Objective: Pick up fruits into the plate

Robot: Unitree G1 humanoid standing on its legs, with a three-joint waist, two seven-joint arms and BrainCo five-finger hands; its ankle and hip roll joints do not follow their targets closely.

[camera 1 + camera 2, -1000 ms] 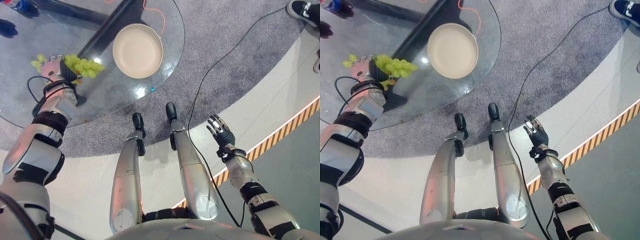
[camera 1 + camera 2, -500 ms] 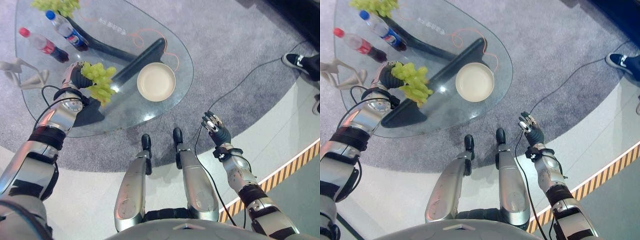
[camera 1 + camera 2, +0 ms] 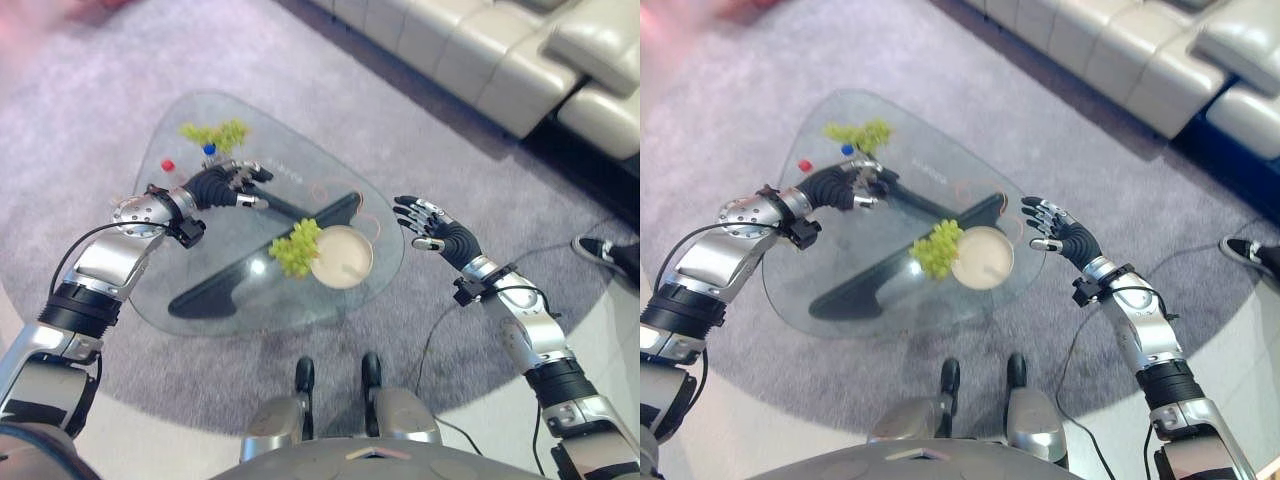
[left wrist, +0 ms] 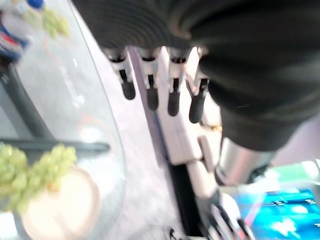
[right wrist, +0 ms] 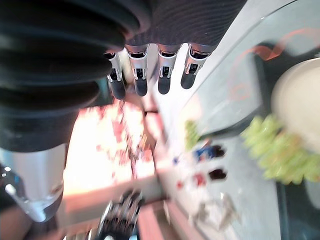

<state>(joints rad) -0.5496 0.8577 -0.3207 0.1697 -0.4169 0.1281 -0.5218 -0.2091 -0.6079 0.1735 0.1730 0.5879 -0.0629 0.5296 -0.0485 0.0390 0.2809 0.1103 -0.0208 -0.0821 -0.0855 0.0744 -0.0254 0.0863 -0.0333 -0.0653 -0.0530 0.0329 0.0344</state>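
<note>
Left hand (image 3: 228,184) empty — grapes (image 3: 296,248) seemingly on plate (image 3: 342,258) rim

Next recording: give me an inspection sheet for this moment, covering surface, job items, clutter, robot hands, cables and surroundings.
Surface: glass coffee table on a grey carpet.
Job's things: cream plate near the table's near edge; one grape bunch at the plate's left rim, whether on it or beside it I cannot tell; a second grape bunch at the far end.
Clutter: two capped bottles by the far grapes.
Robot hands: left robot hand open above the table, holding nothing; right robot hand open, off the table's right edge.
Cables: orange cord under the glass by the plate.
Surroundings: pale sofa; a person's shoe at right.
</note>
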